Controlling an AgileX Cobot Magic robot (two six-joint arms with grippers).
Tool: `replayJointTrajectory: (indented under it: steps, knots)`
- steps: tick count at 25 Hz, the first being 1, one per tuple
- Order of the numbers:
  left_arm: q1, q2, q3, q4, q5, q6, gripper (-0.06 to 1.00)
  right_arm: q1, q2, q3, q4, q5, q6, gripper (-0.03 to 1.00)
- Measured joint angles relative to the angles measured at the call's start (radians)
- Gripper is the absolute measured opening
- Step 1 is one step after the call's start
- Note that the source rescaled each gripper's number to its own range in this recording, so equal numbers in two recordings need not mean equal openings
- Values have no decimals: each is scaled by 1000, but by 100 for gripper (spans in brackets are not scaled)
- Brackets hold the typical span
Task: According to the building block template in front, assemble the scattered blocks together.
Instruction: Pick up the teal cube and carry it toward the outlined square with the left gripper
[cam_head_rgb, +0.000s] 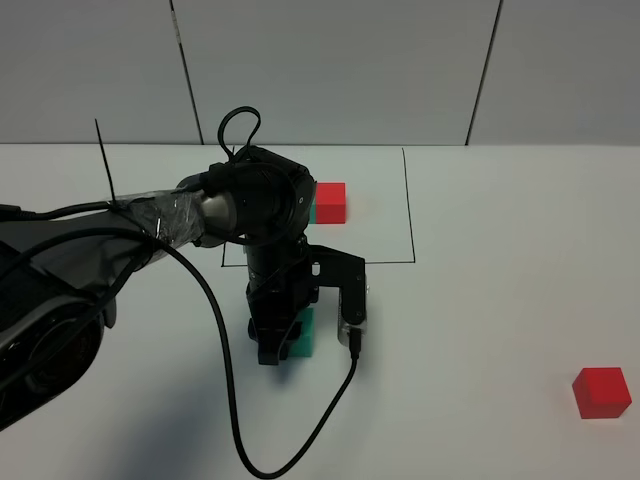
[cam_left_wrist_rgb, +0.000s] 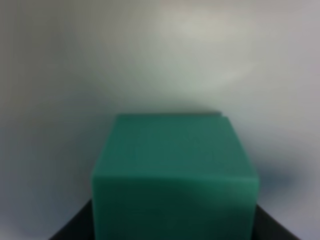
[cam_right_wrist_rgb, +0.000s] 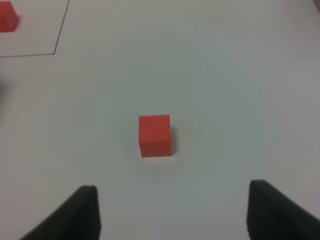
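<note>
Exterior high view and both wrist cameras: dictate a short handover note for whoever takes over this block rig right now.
Left gripper: shut on the teal cube, just in front of the black outline.
Right gripper: open, with the loose red cube just ahead of it, untouched.
Template: at the back inside the outline, its teal half mostly hidden by the left arm.
Done: teal cube grasped.
Left: grasp the red cube and join it to the teal one's right side, as in the template.
</note>
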Motion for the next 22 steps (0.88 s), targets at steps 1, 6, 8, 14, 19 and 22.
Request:
replayJointTrajectory:
  steps: [1, 6, 8, 14, 19, 22]
  knots:
    - [0, 0, 0, 1, -1, -10, 0, 0, 0, 0, 0, 0, 0, 58]
    - [0, 0, 0, 2, -1, -40, 0, 0, 0, 0, 0, 0, 0, 58]
    - [0, 0, 0, 2, -3, -60, 0, 0, 0, 0, 0, 0, 0, 58]
    - [0, 9, -4, 2, -3, -92, 0, 0, 0, 0, 0, 0, 0, 58]
    - [0, 11, -7, 2, -3, -88, 0, 0, 0, 0, 0, 0, 0, 58]
    - [0, 11, -7, 4, -4, -58, 0, 0, 0, 0, 0, 0, 0, 58]
